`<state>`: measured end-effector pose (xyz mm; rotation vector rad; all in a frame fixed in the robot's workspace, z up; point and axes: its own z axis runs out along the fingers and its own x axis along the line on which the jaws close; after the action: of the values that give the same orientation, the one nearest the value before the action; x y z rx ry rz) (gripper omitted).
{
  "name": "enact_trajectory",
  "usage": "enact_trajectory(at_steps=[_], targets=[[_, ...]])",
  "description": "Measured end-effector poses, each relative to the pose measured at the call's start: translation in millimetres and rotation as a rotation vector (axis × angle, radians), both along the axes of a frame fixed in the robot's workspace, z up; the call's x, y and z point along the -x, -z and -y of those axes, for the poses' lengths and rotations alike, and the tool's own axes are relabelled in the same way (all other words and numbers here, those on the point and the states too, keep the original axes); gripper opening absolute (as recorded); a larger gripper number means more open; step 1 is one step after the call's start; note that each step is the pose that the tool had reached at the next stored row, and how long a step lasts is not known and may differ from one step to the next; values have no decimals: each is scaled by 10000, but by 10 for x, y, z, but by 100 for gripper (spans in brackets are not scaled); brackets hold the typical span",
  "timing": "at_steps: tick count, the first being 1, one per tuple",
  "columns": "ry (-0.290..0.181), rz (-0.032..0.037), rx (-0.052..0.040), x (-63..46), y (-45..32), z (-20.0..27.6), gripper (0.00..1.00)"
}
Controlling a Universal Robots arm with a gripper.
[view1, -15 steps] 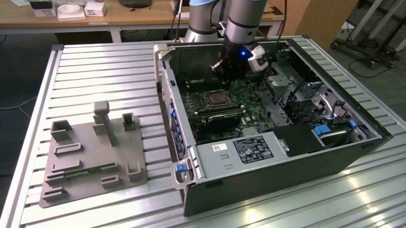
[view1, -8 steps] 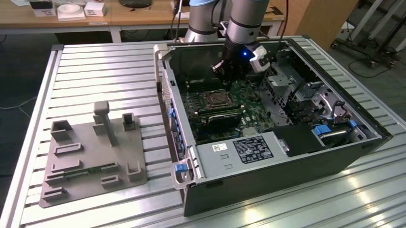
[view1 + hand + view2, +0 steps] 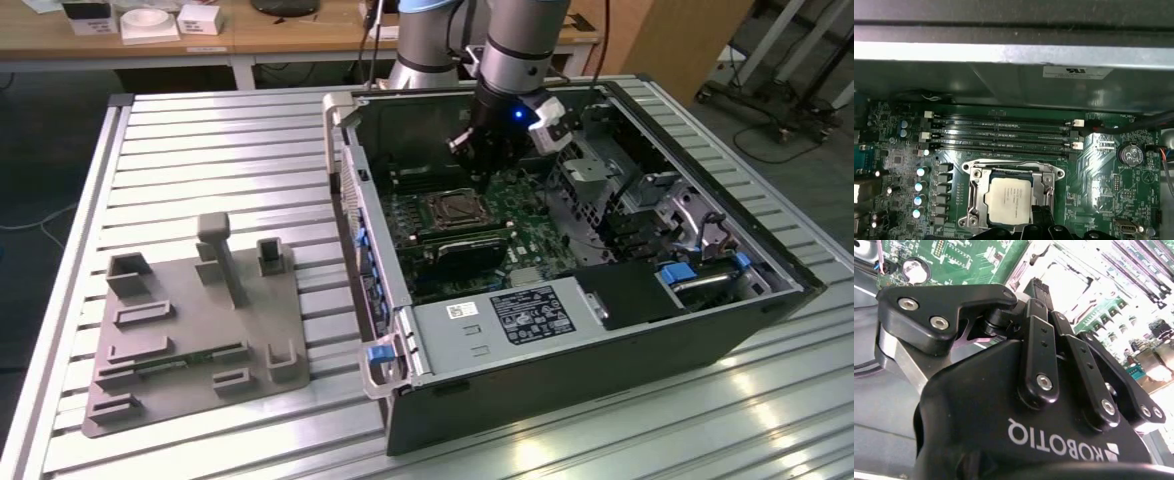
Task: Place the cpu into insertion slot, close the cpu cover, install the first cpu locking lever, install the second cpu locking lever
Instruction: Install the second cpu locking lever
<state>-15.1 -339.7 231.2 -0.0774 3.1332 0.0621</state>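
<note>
Desk (image 3: 200,140) of ribbed grey metal carries an open black computer case (image 3: 747,330). Black end effector (image 3: 491,150) hovers inside it, above the green motherboard (image 3: 1104,165); it is shut and empty. Silver-rimmed square insertion slot (image 3: 974,197) holds the flat silver-grey cpu (image 3: 1010,200), lying level, square, without a long axis. Thin silvery cpu cover (image 3: 1046,182) appears closed; lever status is unclear.

Work surface: you have a ribbed silver-grey metal table (image 3: 200,130) made of long slats.
Light: you can see bright glare on the slats at the table's near edge.
Behind: a light wooden desk (image 3: 267,38) runs along the far side, carrying small white boxes (image 3: 147,20).
Floor: dark grey floor (image 3: 34,150) lies at the exterior view's left, with a wheeled metal frame (image 3: 781,75) at its right.
</note>
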Motion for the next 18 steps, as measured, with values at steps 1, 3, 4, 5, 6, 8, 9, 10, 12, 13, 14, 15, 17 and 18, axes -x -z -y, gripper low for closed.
enact_trajectory(at_steps=[1, 3, 4, 5, 6, 8, 9, 10, 12, 13, 14, 15, 17, 18], targets=[[1, 0, 0, 0, -11, 3, 10], [-1, 1, -3, 0, -35, 7, 10], [0, 1, -2, 0, -50, 9, 10], [0, 1, -2, 0, -59, 11, 10], [-1, 2, -3, 0, -65, 15, 10], [-1, 1, -2, 0, -73, 29, 10], [0, 1, -3, 0, -75, 41, 10], [-1, 2, -3, 0, -76, 56, 10], [-1, 1, -1, 0, -77, 91, 10], [-1, 1, -2, 0, -77, 112, 10], [0, 1, -3, 0, -76, 134, 10], [-1, 1, -2, 0, -76, 157, 10], [0, 1, -2, 0, -76, 203, 10], [1, 1, -3, 0, -76, 227, 10]])
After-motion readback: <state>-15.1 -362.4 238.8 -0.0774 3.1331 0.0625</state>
